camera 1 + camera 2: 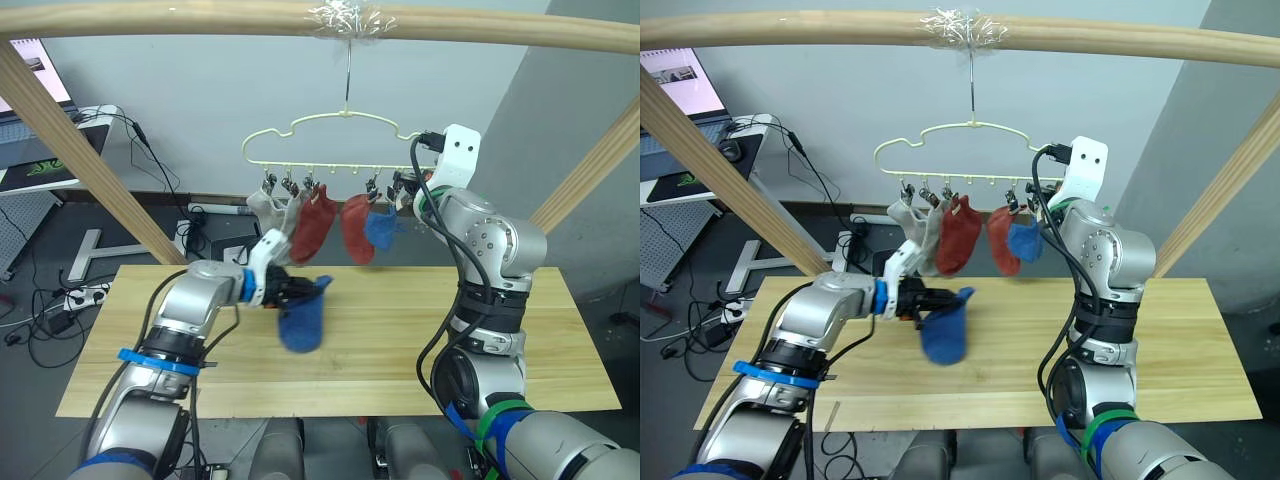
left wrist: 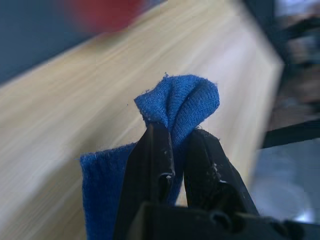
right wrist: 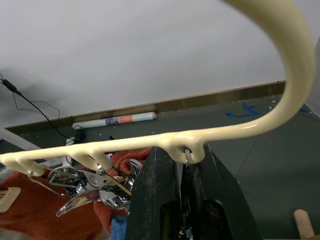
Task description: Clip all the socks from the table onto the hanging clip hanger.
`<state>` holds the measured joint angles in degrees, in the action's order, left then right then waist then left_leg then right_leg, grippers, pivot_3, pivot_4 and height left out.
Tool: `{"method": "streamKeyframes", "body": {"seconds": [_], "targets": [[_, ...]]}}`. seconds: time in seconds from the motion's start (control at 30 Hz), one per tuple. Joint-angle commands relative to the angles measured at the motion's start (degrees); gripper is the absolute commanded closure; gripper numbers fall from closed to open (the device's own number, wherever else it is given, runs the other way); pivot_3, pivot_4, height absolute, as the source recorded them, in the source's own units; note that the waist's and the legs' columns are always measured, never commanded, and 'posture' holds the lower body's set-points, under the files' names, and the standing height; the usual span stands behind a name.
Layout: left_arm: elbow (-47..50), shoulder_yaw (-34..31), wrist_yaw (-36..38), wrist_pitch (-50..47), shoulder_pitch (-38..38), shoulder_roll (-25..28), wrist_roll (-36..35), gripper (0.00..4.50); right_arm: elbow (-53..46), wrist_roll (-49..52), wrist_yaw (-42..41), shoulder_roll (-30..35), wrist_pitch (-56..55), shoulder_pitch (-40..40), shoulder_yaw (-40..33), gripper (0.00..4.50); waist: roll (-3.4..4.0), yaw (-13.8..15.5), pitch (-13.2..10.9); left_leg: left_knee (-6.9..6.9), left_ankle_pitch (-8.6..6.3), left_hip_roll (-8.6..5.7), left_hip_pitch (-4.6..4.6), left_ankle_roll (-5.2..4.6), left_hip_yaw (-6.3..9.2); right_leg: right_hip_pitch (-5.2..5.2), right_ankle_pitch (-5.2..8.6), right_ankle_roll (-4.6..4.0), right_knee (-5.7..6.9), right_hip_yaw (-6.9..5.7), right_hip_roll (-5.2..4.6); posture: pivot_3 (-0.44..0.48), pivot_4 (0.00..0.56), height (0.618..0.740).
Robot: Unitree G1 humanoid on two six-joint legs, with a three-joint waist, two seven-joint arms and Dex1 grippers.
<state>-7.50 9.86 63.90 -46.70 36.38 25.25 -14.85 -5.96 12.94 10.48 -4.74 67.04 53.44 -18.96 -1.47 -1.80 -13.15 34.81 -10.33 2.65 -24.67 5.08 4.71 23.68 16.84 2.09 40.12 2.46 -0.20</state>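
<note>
My left gripper [image 1: 290,292] is shut on the cuff of a blue sock [image 1: 302,318], which dangles just above the table [image 1: 400,340]; in the left wrist view the fingers [image 2: 155,150] pinch a fold of the blue sock [image 2: 182,100]. The pale clip hanger [image 1: 300,163] hangs from the top pole. It carries two grey socks [image 1: 268,208], two rust-red socks [image 1: 315,225] and one blue sock [image 1: 381,228]. My right gripper [image 3: 184,155] is raised at the hanger's right end, shut on the end clip [image 1: 405,185] under the hanger bar [image 3: 100,147].
A round wooden pole [image 1: 200,20] spans the top, with slanted poles at the left [image 1: 90,160] and right [image 1: 590,170]. Behind the table on the left stands a side desk with a laptop [image 1: 30,150], and cables lie on the floor.
</note>
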Motion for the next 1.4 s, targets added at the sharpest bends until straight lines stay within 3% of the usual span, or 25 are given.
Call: {"method": "streamKeyframes", "body": {"seconds": [0.03, 0.3, 0.47, 0.9, 1.4], "targets": [[4.55, 2.08, -0.30, -3.13, 2.72, -2.72, -3.24, 3.78, -2.05, 1.18, 0.04, 0.22, -0.30, 2.38, 0.16, 4.50, 0.00, -0.16, 0.00, 0.00, 0.00, 0.00, 0.00, 0.00, -0.01, 0.00, 0.00, 0.00, -0.01, 0.00, 0.00, 0.034, 0.192, 0.740], [-5.91, 3.47, -10.22, 5.12, 9.63, -14.80, -0.04, 3.78, -1.83, 0.93, 0.13, 0.24, -0.49, 2.84, 0.38, 4.50, 0.00, -0.30, 0.00, 0.00, 0.00, -0.02, -0.01, 0.00, -0.06, 0.01, 0.00, 0.00, -0.05, 0.05, 0.01, 0.013, 0.184, 0.740], [-13.06, 2.44, -16.28, 11.32, 11.67, -18.93, 2.46, 3.78, -2.28, 0.80, 0.29, 0.47, -0.21, 2.92, 0.41, 4.50, 0.01, -0.55, 0.00, -0.02, 0.00, -0.01, -0.01, 0.00, -0.06, 0.04, 0.00, 0.00, -0.07, 0.06, 0.01, 0.002, 0.180, 0.740], [-25.25, -3.10, -23.35, 19.87, 17.75, -23.27, 2.28, 3.78, -2.84, 0.83, 0.45, 0.97, 0.27, 2.63, 0.69, 4.50, 0.00, -0.52, 0.00, -0.01, 0.00, -0.03, -0.09, 0.00, -0.07, 0.05, 0.00, 0.01, -0.14, 0.05, 0.00, -0.005, 0.183, 0.740], [-24.64, -4.81, -23.05, 18.89, 19.42, -21.88, 1.70, 3.78, -2.68, 0.68, 0.54, 0.79, -0.22, 2.14, 0.86, 4.50, 0.01, -0.64, 0.00, -0.01, 0.00, -0.04, -0.09, 0.00, -0.08, 0.06, 0.00, 0.01, -0.14, 0.05, -0.01, -0.006, 0.183, 0.740]]}}
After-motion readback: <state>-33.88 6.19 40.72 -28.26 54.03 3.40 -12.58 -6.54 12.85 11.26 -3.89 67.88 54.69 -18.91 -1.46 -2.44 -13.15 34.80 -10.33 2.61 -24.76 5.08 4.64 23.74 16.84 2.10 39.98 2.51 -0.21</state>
